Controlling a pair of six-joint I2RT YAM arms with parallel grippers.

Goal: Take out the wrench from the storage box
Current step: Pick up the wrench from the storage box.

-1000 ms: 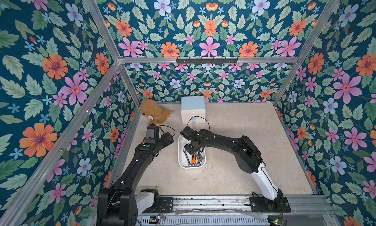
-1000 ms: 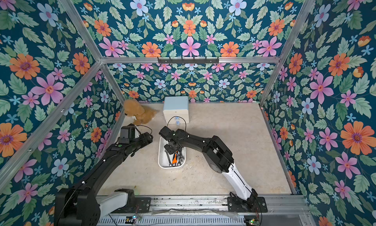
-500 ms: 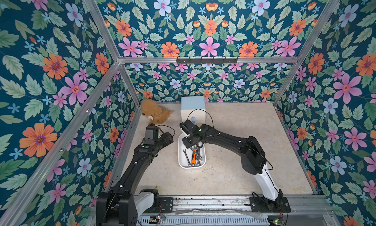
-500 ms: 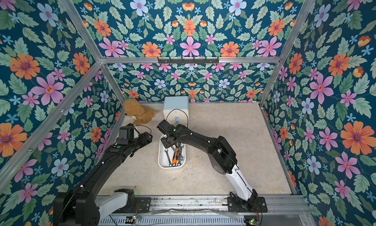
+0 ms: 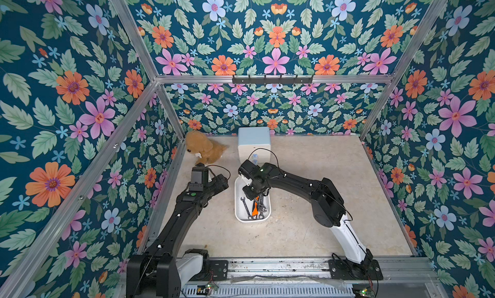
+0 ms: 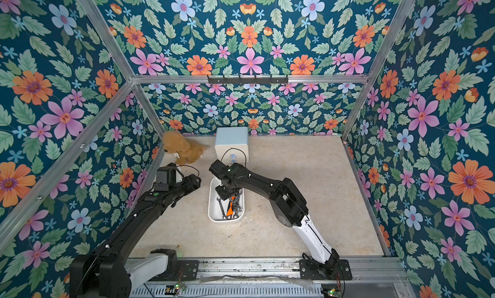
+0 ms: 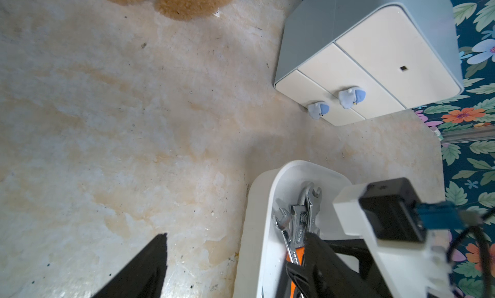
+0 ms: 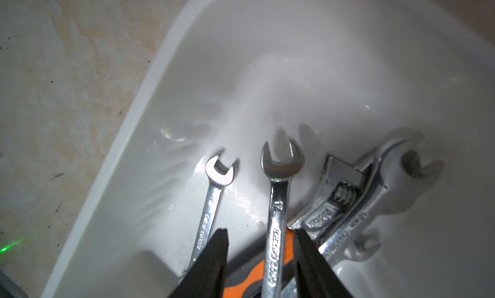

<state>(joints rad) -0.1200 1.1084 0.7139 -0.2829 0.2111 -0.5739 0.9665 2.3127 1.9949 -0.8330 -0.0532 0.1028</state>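
Observation:
The storage box (image 5: 239, 212) (image 6: 213, 212) is a shallow white tray in the middle of the table, and several steel wrenches (image 5: 253, 206) (image 6: 231, 206) lie in it. My right gripper (image 8: 261, 231) (image 5: 253, 194) reaches down into the storage box (image 8: 241, 68) and is open. The shaft of a wrench marked 12 (image 8: 278, 202) runs between its fingers, with a gap on each side. A smaller wrench (image 8: 214, 197) and an orange-handled adjustable wrench (image 8: 329, 211) flank it. My left gripper (image 7: 235, 245) (image 5: 222, 182) is open, held above the table to the left of the box.
A white three-drawer cabinet (image 5: 254, 141) (image 7: 361, 68) with a pale blue top stands just behind the box. A brown plush dog (image 5: 203, 149) sits at the back left. Flowered walls enclose the table on three sides.
The right gripper was shut and has opened around the wrench marked 12. Its wrist has risen a little. The left arm has stayed put.

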